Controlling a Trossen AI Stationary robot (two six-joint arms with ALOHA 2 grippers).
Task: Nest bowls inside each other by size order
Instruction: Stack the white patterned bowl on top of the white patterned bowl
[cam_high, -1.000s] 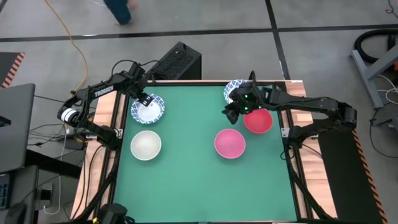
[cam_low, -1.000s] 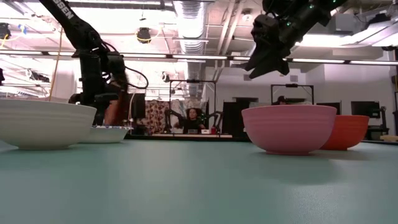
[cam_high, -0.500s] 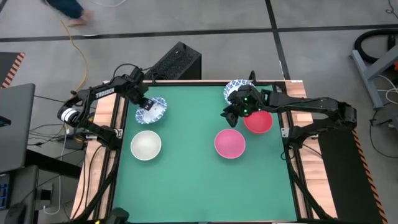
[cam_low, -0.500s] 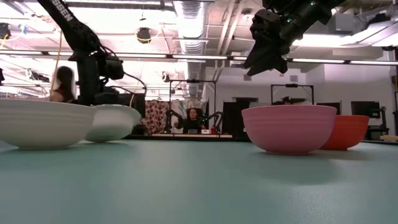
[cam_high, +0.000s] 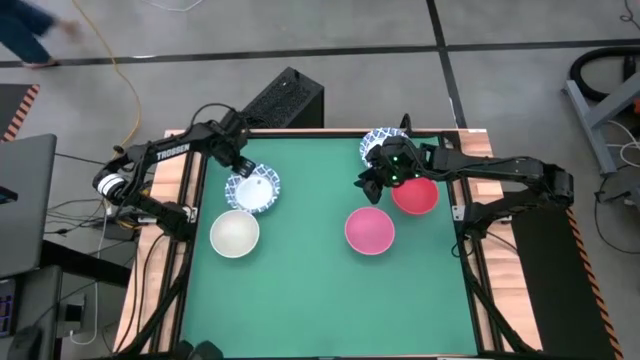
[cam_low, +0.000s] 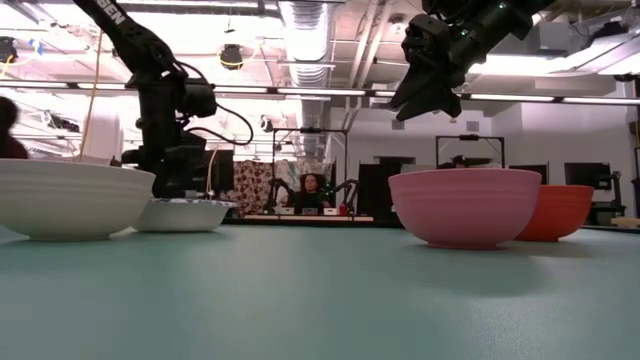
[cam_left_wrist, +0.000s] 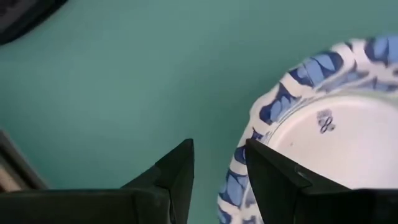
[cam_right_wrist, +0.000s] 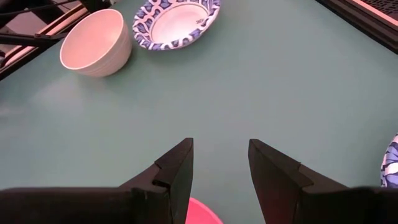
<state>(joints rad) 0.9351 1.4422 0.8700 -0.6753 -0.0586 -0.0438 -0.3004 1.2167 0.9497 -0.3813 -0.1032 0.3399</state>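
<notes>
Table (cam_high: 320, 300) holds bowls in two groups. Left side: off-white bowl (cam_high: 235, 233) with a blue-rimmed bowl (cam_high: 252, 190) just beyond it, touching or nearly so. Right side: pink bowl (cam_high: 369, 230), red bowl (cam_high: 415, 194), another blue-rimmed bowl (cam_high: 378, 145) at the far edge. Left gripper (cam_high: 240, 172) is at the near blue-rimmed bowl's far rim, half closed — off-white bowl lies just nearer, left arm closest. Right gripper (cam_high: 372, 181) hovers open and empty, above the table between the pink and far blue-rimmed bowls. Left arm reads "TROSSEN".
</notes>
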